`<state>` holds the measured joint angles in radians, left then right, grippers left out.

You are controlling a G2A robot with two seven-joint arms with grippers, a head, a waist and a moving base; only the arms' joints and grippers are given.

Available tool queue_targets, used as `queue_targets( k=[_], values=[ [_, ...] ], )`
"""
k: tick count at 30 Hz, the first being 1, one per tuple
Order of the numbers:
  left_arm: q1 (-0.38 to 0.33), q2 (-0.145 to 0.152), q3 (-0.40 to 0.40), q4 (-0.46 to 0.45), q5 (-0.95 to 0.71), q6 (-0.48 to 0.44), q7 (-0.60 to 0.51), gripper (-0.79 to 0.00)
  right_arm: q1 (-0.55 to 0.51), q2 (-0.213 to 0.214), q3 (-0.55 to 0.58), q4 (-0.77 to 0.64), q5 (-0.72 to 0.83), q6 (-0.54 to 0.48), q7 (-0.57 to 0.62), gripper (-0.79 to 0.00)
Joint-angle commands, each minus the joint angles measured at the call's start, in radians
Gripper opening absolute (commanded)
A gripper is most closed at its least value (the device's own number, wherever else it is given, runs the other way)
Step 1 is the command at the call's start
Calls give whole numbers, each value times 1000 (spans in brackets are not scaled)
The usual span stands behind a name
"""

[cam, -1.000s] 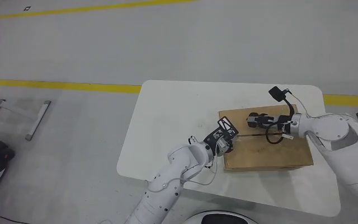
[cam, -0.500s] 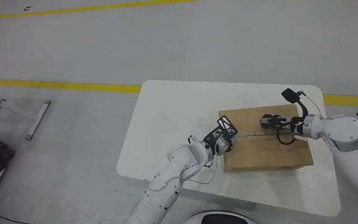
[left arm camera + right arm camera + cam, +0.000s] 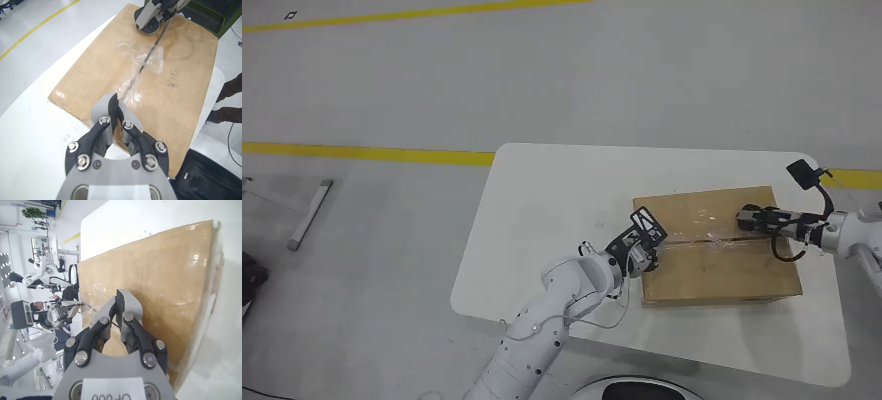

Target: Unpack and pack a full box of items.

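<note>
The left end effector [image 3: 114,100] has its fingers pressed together, tips at the left edge of the brown cardboard box [image 3: 94,66], right where the clear plastic tape strip [image 3: 143,56] begins. Whether it actually pinches the tape cannot be told.

The right end effector [image 3: 118,302] is closed beside the seam, low over the box top toward its right edge. Between the two, the tape is lifted off the centre seam. It is crumpled into loose folds midway along the seam.

The box's two top flaps lie flat and meet at the seam, so its contents are hidden.

In the top view the box [image 3: 712,270] sits on the right half of the white round-cornered counter [image 3: 552,220], close to the right edge. The left end effector [image 3: 650,243] and right end effector [image 3: 748,219] are at opposite ends of the seam.
</note>
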<state>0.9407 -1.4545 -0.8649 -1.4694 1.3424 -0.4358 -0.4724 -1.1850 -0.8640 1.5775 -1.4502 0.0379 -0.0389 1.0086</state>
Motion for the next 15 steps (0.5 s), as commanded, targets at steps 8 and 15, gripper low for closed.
queue_targets(
  k=[8, 15],
  values=[
    [-2, 0, -1, 4, -1, -4, 0, -785, 9, 0, -20, 18, 32, -34, 29, -508],
    [-8, -1, -2, 10, -5, -6, -2, -785, 89, -10, -95, 62, 9, -108, 15, -437]
  ],
)
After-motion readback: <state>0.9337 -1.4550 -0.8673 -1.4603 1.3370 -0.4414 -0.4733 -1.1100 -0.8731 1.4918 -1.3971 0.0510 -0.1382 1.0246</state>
